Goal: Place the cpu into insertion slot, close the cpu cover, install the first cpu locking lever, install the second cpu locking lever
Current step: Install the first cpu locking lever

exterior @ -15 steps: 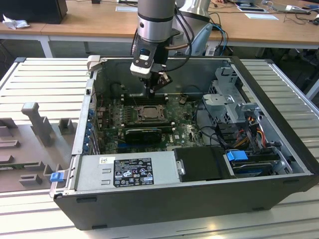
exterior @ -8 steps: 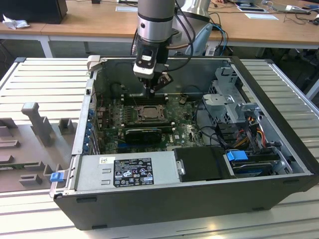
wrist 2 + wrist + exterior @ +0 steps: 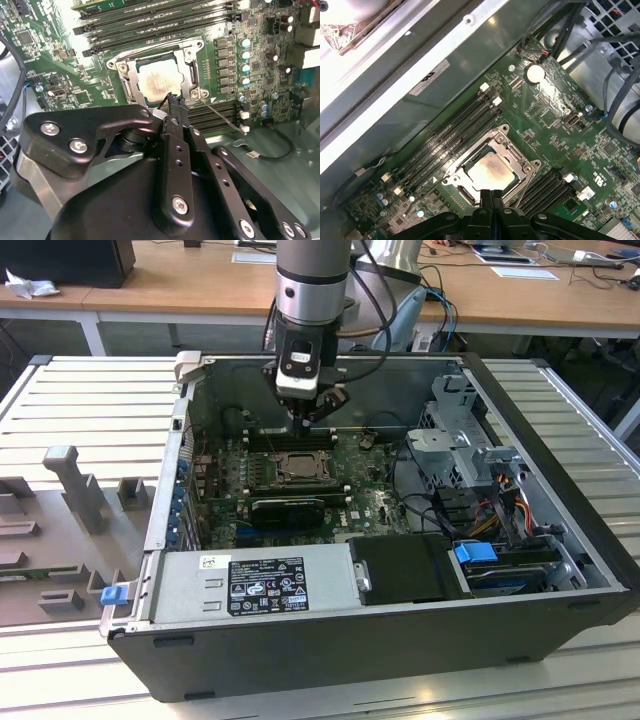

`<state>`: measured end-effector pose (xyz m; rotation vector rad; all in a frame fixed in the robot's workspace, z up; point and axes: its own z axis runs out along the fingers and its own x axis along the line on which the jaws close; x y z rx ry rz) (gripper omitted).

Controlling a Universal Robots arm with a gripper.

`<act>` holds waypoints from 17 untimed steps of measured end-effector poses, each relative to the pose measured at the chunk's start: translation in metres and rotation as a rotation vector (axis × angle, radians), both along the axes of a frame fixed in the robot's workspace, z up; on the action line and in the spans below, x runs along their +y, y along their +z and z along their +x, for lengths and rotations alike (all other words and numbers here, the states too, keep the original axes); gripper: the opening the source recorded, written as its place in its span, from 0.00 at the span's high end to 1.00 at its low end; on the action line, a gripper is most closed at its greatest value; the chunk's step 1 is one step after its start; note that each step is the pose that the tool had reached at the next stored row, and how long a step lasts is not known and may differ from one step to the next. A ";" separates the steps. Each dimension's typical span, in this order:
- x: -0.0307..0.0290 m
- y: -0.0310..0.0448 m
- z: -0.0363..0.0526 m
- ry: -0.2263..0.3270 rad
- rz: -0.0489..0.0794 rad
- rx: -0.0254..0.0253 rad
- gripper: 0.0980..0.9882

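Observation:
The cpu lies flat in the insertion slot on the green motherboard, silver-grey top up. The cpu cover is down over it, its metal frame ringing the chip. In both wrist views my gripper hangs just above the socket's edge, fingers pressed together with nothing between them. A thin metal lever rod runs from the socket's corner out over the memory slots. In the exterior view the gripper hovers over the far side of the cpu. The first wrist view shows the cpu beyond the fingertips.
The open computer case walls in the board. Long black memory slots flank the socket on two sides. A drive cage and cable bundles sit at the exterior view's right, and a power supply lies along the near side.

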<state>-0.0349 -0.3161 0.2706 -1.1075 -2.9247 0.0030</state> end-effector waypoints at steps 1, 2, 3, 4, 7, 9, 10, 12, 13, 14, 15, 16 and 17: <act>0.0000 0.0000 0.0000 0.014 0.000 0.0000 0.99; 0.0000 0.0000 0.0000 0.023 0.000 0.0001 0.99; 0.0000 0.0000 0.0000 0.032 0.000 0.0001 0.99; 0.0000 0.0000 0.0000 0.042 0.000 0.0000 0.99; 0.0000 0.0000 0.0000 0.114 0.003 0.0000 0.99; 0.0000 -0.0001 0.0000 0.166 0.004 -0.0001 0.99; 0.0000 0.0000 0.0000 0.184 0.005 -0.0001 0.99; 0.0000 0.0000 0.0000 0.217 0.007 -0.0001 0.99; 0.0000 0.0000 0.0000 0.238 0.008 -0.0002 0.99; 0.0000 0.0000 0.0000 0.259 0.010 -0.0003 0.99; 0.0000 -0.0001 0.0000 0.288 0.012 -0.0005 0.99; 0.0000 -0.0002 0.0000 0.322 0.015 -0.0006 0.99; 0.0000 -0.0001 0.0000 0.340 0.016 -0.0007 0.99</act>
